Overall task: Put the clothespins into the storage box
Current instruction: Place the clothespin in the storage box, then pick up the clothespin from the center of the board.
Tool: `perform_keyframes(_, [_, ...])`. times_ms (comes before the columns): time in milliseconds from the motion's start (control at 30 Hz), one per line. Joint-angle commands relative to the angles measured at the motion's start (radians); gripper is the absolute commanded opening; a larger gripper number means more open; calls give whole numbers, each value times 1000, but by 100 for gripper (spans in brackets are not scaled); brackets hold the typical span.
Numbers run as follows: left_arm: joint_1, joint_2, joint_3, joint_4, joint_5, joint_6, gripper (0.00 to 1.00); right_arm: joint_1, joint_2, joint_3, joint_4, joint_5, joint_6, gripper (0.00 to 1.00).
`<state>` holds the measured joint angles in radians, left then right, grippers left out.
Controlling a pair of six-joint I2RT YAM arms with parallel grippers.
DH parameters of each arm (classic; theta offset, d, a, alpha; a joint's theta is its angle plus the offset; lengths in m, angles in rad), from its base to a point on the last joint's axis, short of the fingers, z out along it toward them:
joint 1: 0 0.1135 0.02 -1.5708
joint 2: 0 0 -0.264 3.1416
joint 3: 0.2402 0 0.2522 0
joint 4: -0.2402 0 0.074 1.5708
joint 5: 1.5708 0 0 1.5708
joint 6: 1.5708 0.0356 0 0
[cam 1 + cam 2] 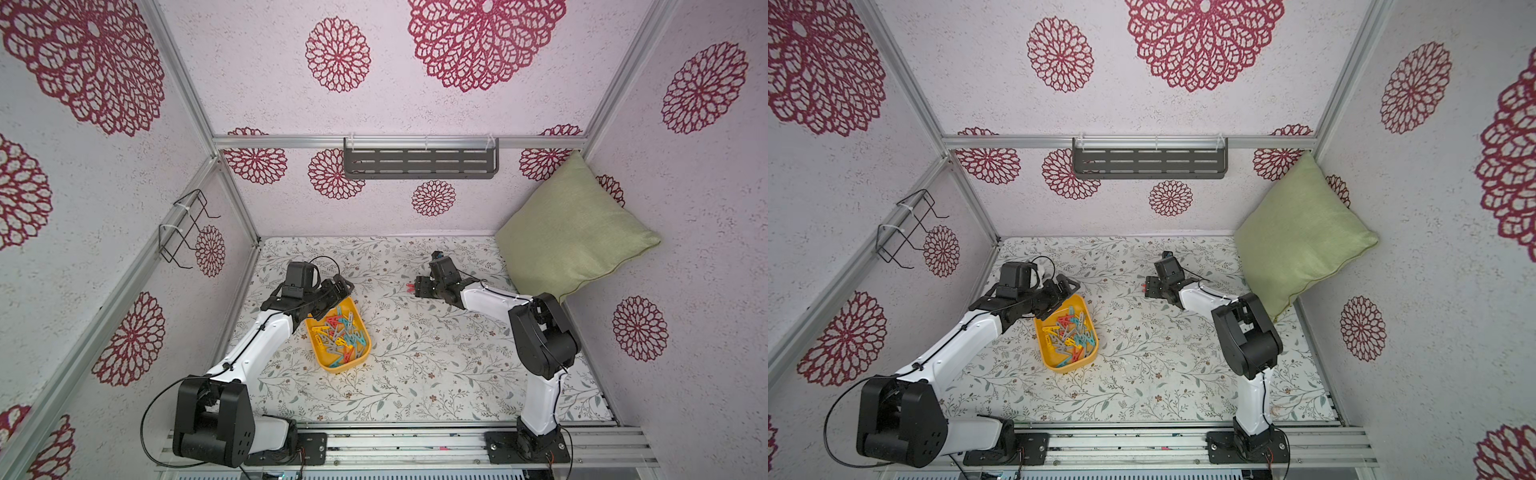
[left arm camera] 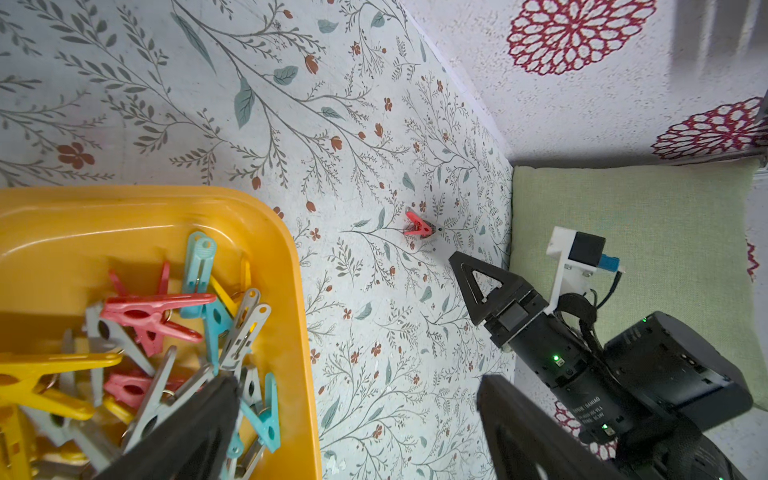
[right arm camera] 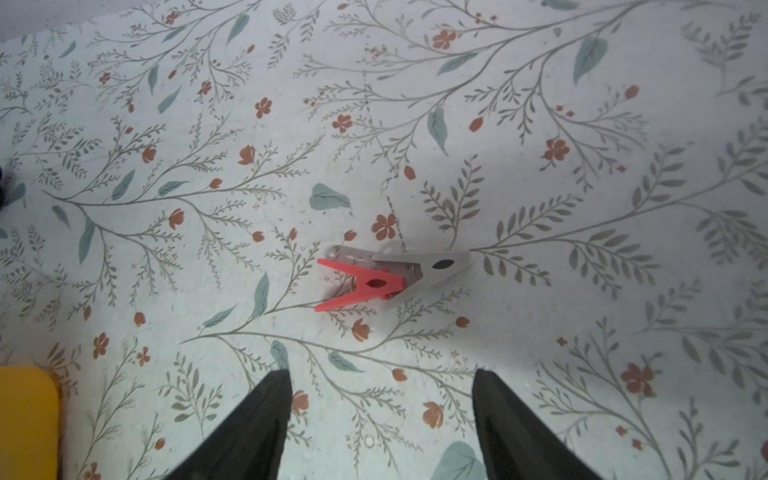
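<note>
Yellow box (image 1: 328, 366) on a floral table (image 1: 436, 365), holding a heap of coloured pegs (image 1: 343, 332); most of the job looks done. The left gripper (image 1: 337, 286) hangs over the box's far end, jaws wide, empty. Further off, the right gripper (image 3: 382, 424), jaws apart and empty, points at two loose pegs on the table, a red peg (image 3: 361, 284) touching a grey peg (image 3: 432, 266)

Furnishings around the floral tabletop (image 1: 436, 374)
Green cushion (image 1: 573, 232) in far right corner; grey slotted shelf (image 1: 419, 160) on far wall; black wire rack (image 1: 185, 226) on left wall.
</note>
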<state>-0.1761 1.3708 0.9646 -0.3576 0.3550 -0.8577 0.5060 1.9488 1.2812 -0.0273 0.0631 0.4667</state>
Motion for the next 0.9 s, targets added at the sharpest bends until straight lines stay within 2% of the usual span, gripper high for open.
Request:
perform_keyframes(0, [-8,24,26,34,-4,8,97,-9,29,23,30,-34,24,77])
perform_keyframes(367, [-8,60,42,48,7,16,97,-47,133,100,28,-63,53,80])
perform_keyframes(867, [-8,72,36,46,12,32,97,-54,312,353,-62,-95,49,79])
